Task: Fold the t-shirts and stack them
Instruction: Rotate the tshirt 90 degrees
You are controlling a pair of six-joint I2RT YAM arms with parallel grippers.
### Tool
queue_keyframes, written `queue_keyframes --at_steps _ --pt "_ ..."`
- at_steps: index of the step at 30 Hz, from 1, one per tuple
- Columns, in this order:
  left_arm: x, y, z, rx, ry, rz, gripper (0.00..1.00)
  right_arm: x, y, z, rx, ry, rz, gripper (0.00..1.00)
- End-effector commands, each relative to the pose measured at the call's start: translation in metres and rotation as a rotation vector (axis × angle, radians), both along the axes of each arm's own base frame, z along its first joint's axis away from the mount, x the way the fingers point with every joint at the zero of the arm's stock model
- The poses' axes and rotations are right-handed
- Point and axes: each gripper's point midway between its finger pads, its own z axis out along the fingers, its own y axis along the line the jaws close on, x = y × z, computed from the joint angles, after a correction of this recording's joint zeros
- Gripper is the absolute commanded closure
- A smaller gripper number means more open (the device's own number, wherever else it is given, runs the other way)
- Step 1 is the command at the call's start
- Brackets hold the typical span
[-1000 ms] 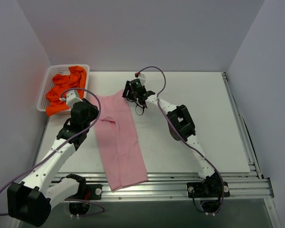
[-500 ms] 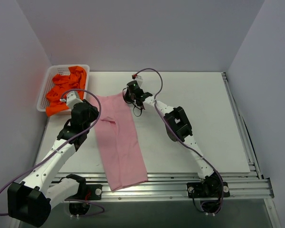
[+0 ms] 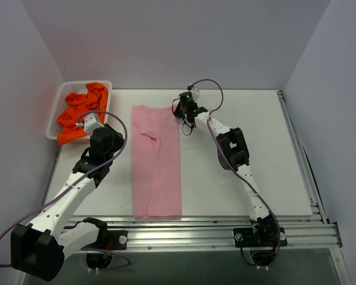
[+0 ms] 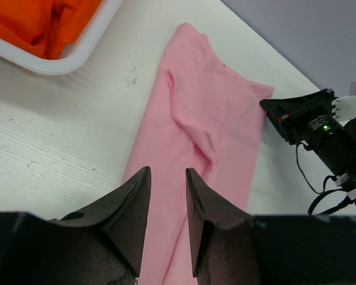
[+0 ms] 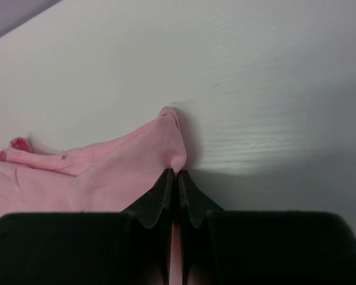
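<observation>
Pink t-shirt [image 3: 157,160] lies on the table [image 3: 255,148] as a narrow strip, its long axis running near-to-far, sleeve end far and hem toward the arm bases; orange t-shirts [image 3: 80,113] sit in the basket [image 3: 54,116]. The crosswise fold looks next, calling for grips on both far corners. Right gripper [image 5: 173,175] pinches the far right corner, while left gripper [image 4: 166,178] hovers left of the strip, narrowly parted and empty.

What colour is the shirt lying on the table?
The shirt is plain light pink, best seen from the top camera.
</observation>
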Motion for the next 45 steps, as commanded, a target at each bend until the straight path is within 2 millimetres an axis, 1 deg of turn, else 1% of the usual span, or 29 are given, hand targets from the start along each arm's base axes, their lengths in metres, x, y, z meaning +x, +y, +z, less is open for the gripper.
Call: queue_keyframes --at_steps 1,4,10,11,12,14,17,19,20,21,23,24,25,26,28,29,31,32,34,35,36,37,38,39,40,41,42,43,45 --pt "0.008 -0.001 0.002 -0.006 -0.033 -0.003 0.61 0.030 -0.062 0.032 -0.026 -0.023 -0.113 1.00" --pt "0.011 -0.003 0.000 -0.009 -0.030 -0.008 0.61 0.044 -0.084 0.021 -0.037 0.001 -0.131 1.00" --pt "0.017 -0.004 -0.004 -0.004 -0.025 -0.001 0.61 0.070 -0.100 0.031 0.024 -0.056 -0.113 1.00" --pt "0.018 -0.005 -0.008 -0.002 -0.018 -0.001 0.61 0.071 -0.099 0.027 0.035 -0.049 -0.097 1.00" --pt "0.020 -0.006 -0.009 -0.002 -0.016 -0.004 0.61 0.077 -0.092 0.037 0.071 -0.093 -0.064 1.00" --pt "0.024 -0.007 -0.014 0.000 -0.007 -0.004 0.61 0.078 -0.086 0.037 0.096 -0.112 -0.027 1.00" --pt "0.033 -0.011 -0.018 -0.003 -0.011 -0.009 0.62 0.084 -0.069 0.049 0.155 -0.185 0.052 0.95" --pt "0.037 -0.014 -0.019 -0.009 -0.013 -0.016 0.62 0.083 -0.060 0.055 0.192 -0.210 0.098 0.85" --pt "0.040 -0.016 -0.022 -0.008 -0.005 -0.020 0.62 0.085 -0.059 0.056 0.196 -0.223 0.104 0.72" --pt "0.042 -0.017 -0.023 -0.008 -0.003 -0.023 0.63 0.087 -0.058 0.063 0.202 -0.252 0.108 0.38" --pt "0.045 -0.018 -0.023 -0.008 -0.002 -0.023 0.64 0.090 -0.059 0.073 0.192 -0.287 0.113 0.16" --pt "0.044 -0.018 -0.024 -0.006 0.000 -0.022 0.64 0.092 -0.061 0.079 0.186 -0.308 0.114 0.01" --pt "0.044 -0.017 -0.023 -0.006 -0.002 -0.017 0.64 0.094 -0.066 0.083 0.160 -0.322 0.108 0.00" --pt "0.043 -0.016 -0.023 -0.005 -0.003 -0.016 0.64 0.094 -0.070 0.100 0.145 -0.347 0.095 0.00" --pt "0.039 -0.013 -0.019 -0.006 -0.012 -0.005 0.64 0.096 -0.088 0.115 0.113 -0.365 0.047 0.00" --pt "0.037 -0.012 -0.018 -0.008 -0.015 -0.002 0.64 0.092 -0.103 0.131 0.084 -0.380 -0.005 0.00" --pt "0.032 -0.010 -0.018 -0.007 -0.016 0.003 0.64 0.085 -0.122 0.147 0.048 -0.391 -0.065 0.00" --pt "0.030 -0.008 -0.011 -0.018 -0.035 0.010 0.64 0.074 -0.141 0.163 -0.005 -0.399 -0.131 0.00" --pt "0.023 -0.007 -0.008 -0.037 -0.048 0.014 0.64 0.061 -0.158 0.179 -0.054 -0.402 -0.199 0.00" --pt "0.021 -0.006 -0.007 -0.044 -0.050 0.016 0.64 0.044 -0.168 0.193 -0.079 -0.385 -0.230 0.00" --pt "0.018 -0.005 -0.010 -0.047 -0.044 0.019 0.63 0.037 -0.181 0.196 -0.117 -0.373 -0.284 0.00" --pt "0.015 -0.006 -0.012 -0.056 -0.039 0.020 0.63 0.023 -0.183 0.221 -0.116 -0.389 -0.302 0.00" --pt "0.014 -0.005 -0.013 -0.063 -0.039 0.022 0.63 0.011 -0.188 0.216 -0.137 -0.347 -0.316 0.00" --pt "0.008 -0.005 -0.025 -0.055 0.004 0.020 0.63 -0.003 -0.193 0.199 -0.158 -0.294 -0.334 0.01" --pt "0.006 -0.005 -0.030 -0.056 0.018 0.018 0.63 -0.015 -0.195 0.195 -0.165 -0.270 -0.340 0.01" --pt "0.001 -0.008 -0.041 -0.066 0.045 0.009 0.64 -0.032 -0.192 0.209 -0.158 -0.271 -0.338 0.02" --pt "-0.001 -0.009 -0.048 -0.071 0.060 0.006 0.63 -0.052 -0.192 0.178 -0.174 -0.202 -0.337 0.02" --pt "-0.004 -0.009 -0.055 -0.081 0.074 0.005 0.64 -0.072 -0.182 0.192 -0.153 -0.218 -0.317 0.02" --pt "-0.013 -0.012 -0.076 -0.092 0.118 -0.012 0.64 -0.100 -0.172 0.181 -0.137 -0.199 -0.297 0.02"
